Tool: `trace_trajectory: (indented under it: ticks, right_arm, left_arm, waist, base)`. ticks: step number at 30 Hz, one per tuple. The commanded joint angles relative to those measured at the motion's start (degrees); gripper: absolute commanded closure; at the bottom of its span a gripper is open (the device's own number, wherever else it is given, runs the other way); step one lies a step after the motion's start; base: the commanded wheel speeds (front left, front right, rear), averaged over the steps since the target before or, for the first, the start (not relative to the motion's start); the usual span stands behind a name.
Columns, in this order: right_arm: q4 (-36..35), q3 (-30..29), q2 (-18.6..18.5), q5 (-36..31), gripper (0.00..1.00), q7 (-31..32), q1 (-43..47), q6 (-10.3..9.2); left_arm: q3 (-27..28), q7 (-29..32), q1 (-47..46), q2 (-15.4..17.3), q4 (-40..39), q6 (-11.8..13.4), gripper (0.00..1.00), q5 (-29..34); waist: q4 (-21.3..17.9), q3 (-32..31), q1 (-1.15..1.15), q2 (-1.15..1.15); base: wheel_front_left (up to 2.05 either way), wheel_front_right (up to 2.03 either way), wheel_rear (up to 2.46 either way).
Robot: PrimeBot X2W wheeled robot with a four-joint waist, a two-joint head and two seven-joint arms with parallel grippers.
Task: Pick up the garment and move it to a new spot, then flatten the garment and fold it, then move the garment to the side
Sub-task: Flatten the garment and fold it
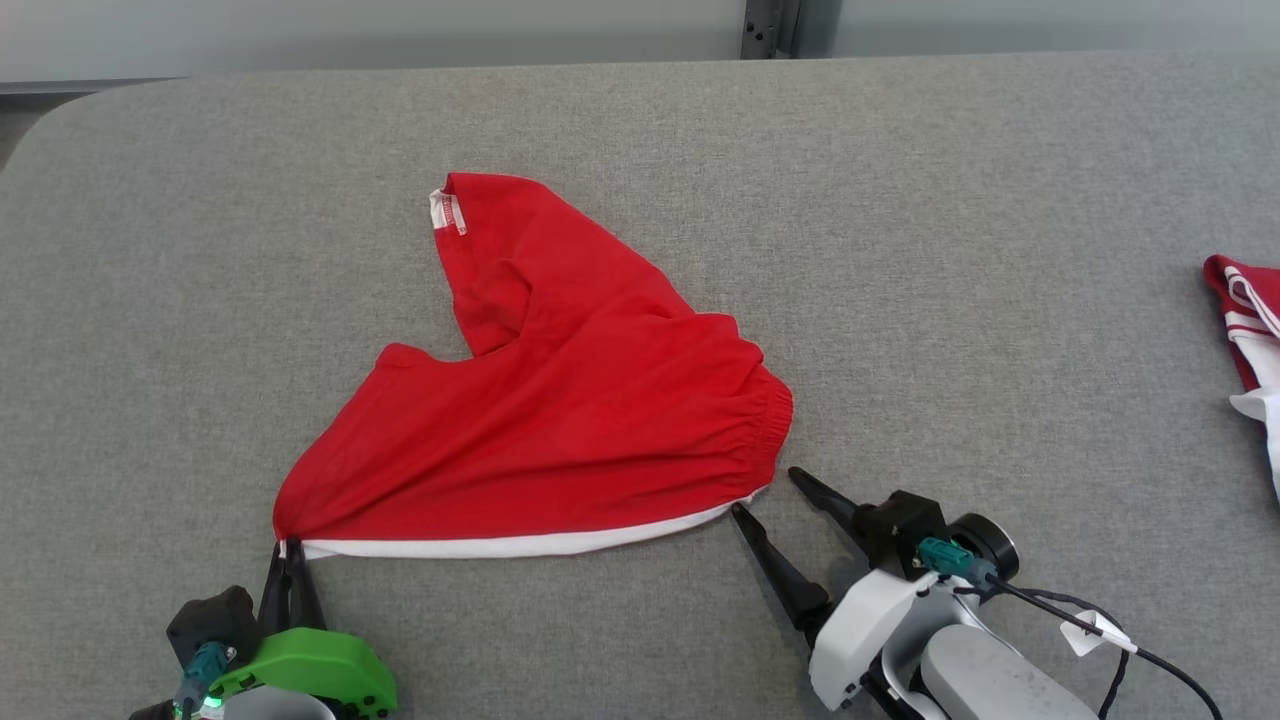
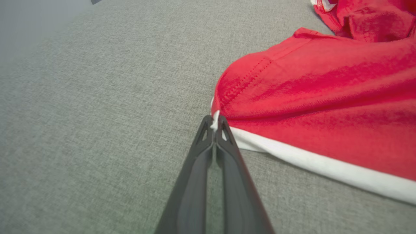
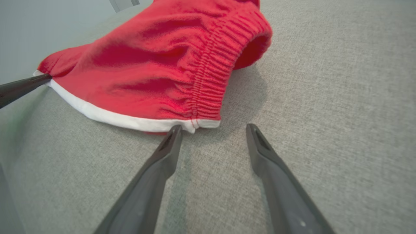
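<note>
L gripper (image 1: 288, 548) pinching garment (image 1: 560, 400) corner; R gripper (image 1: 765, 495) open.

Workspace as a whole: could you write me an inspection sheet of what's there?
surface: grey fabric table.
job's things: red shorts with white trim, lying rumpled, not yet flat.
clutter: red-and-white garment at the table's right edge.
jaws: left jaws shut on the shorts' near left corner; right jaws open at the waistband corner, holding nothing.
cables: black cable with a white tag, at the right wrist.
surroundings: pale wall, dark post.
</note>
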Motion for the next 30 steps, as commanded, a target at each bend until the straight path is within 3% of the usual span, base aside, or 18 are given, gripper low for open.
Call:
trace_trajectory:
  ticks: [1, 13, 14, 15, 18, 30]
  right_arm:
    - [0.01, 0.41, -0.47, 0.21, 0.0, -0.16, -0.81, -0.03]
    - [-0.96, 3.86, -2.81, 1.62, 0.0, -0.16, -3.35, -0.03]
    - [-1.04, 4.11, -2.87, 1.8, 0.09, -0.16, -3.41, -0.03]
    - [-1.07, 4.44, -2.93, 1.94, 0.41, -0.16, -3.42, -0.03]
    - [-1.34, 5.1, -3.32, 2.29, 0.97, -0.16, -3.62, -0.03]
    - [-5.47, 2.88, -3.51, 2.61, 1.0, -0.16, -1.94, -0.03]
  left_arm:
    - [0.09, 0.05, -0.83, 0.34, 0.07, 0.02, 1.0, 0.16]
    - [-0.7, 0.05, -1.73, 0.35, 0.13, 0.07, 1.0, -0.1]
    - [-0.79, 0.05, -1.83, 0.35, 0.11, 0.1, 1.0, -0.22]
    - [-0.87, 0.05, -1.91, 0.34, 0.11, 0.13, 1.0, -0.32]
    - [-1.1, 0.05, -2.21, 0.34, -0.05, 0.19, 1.0, -0.48]
    - [0.06, 0.05, -2.46, 0.34, -3.66, -1.01, 1.0, 1.83]
  waist:
    - [0.19, 0.19, 0.0, 0.0]
    - [1.53, 1.67, 0.0, 0.0]
    - [1.6, 1.78, 0.0, 0.0]
    - [1.64, 1.87, 0.0, 0.0]
    - [1.67, 2.2, 0.0, 0.0]
    - [0.52, -0.09, 0.0, 0.0]
  base:
    - [0.0, 0.0, 0.0]
    - [0.0, 0.0, 0.0]
    - [0.0, 0.0, 0.0]
    - [0.0, 0.0, 0.0]
    - [0.0, 0.0, 0.0]
    - [0.0, 0.0, 0.0]
